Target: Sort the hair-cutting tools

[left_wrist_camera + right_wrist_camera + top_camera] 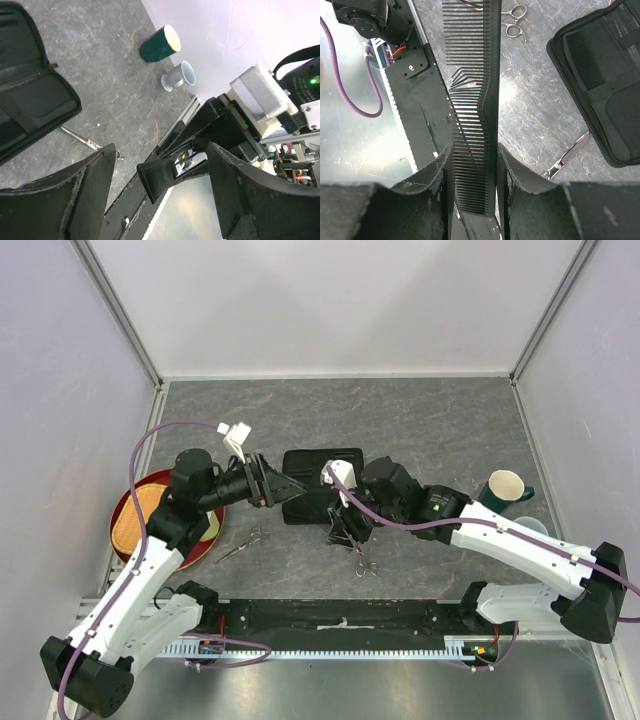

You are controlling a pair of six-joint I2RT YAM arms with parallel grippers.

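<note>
My right gripper [475, 150] is shut on a black comb [487, 75]. Some of the comb's teeth, midway along, are at a slant. In the top view this gripper [345, 528] hangs high just in front of the open black case [318, 472]. One pair of silver scissors [362, 562] lies right beside it, and another pair [240, 544] lies to the left. Both pairs show in the right wrist view [512, 20] [567, 157]. My left gripper [290, 488] is open and empty over the case's left edge. Its view shows its fingers [90, 185] spread and scissors [82, 137] on the table.
A red round tray [128, 502] sits at the left under my left arm. A dark green cup [505, 487] and a pale goblet [532, 526] stand at the right, also in the left wrist view [160, 44] [179, 76]. A black rail [340, 615] runs along the near edge.
</note>
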